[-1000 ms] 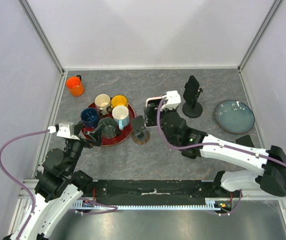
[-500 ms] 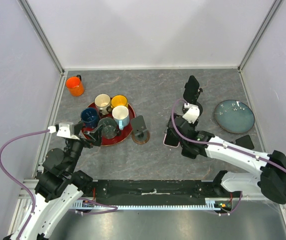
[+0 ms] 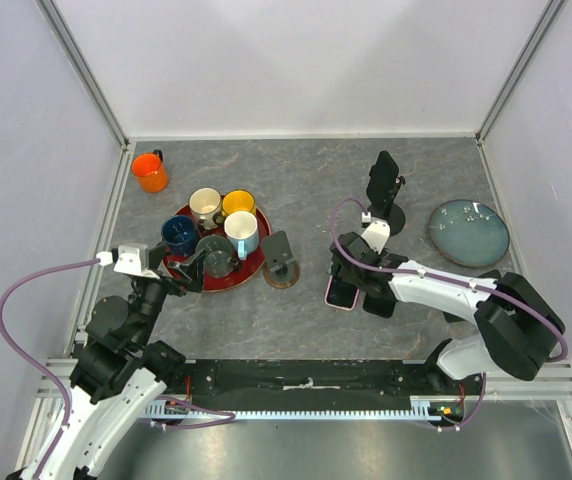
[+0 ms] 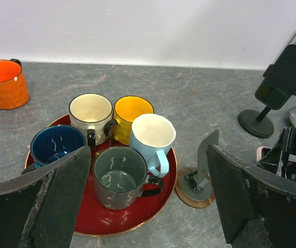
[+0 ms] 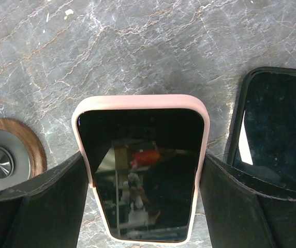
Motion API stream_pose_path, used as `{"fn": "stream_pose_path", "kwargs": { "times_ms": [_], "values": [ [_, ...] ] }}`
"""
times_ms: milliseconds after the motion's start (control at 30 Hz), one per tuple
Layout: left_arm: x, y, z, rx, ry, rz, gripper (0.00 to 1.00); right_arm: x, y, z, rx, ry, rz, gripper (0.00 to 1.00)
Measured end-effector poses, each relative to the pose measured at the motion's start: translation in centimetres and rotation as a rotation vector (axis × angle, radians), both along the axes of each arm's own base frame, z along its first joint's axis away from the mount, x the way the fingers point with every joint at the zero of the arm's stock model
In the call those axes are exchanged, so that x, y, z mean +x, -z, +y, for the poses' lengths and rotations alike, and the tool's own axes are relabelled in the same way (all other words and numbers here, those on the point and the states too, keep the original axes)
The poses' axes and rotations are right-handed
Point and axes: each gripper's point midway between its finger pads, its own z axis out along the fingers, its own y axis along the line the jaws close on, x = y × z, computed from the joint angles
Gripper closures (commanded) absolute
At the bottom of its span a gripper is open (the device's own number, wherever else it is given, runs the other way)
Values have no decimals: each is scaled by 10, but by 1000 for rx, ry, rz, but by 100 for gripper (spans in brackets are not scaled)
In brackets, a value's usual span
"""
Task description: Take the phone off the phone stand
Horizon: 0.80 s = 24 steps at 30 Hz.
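shifted slightly since 0.5 s ago, the phone is clamped by the right gripper near the phone stand; the left gripper is held open.

Open table behind phone stand; mug tray crowds its left

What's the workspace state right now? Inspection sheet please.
Surface: grey marbled tabletop, no spills seen.
Job's things: pink-cased phone is off the wooden-base stand, in the right pincer's grip.
Clutter: red tray with five mugs; orange mug; second phone on a black stand; blue plate; black phone lying flat.
Pincers: right pincer shut on the phone; left pincer open, empty.
Cables: purple cable loops off the left arm, another off the right; no snag seen.
Surroundings: white walls, metal frame.
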Motion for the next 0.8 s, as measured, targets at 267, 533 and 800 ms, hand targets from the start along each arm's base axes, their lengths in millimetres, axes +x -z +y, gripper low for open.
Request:
{"fn": "stream_pose_path", "kwargs": {
  "times_ms": [267,533,800],
  "values": [
    [0,1,0,1,0,2,0,5,10,-4,18,40,31,38],
    [0,1,0,1,0,2,0,7,17,-7,14,74,35,32],
    [0,1,0,1,0,2,0,8,19,-12,20,114,31,11]
  ]
}}
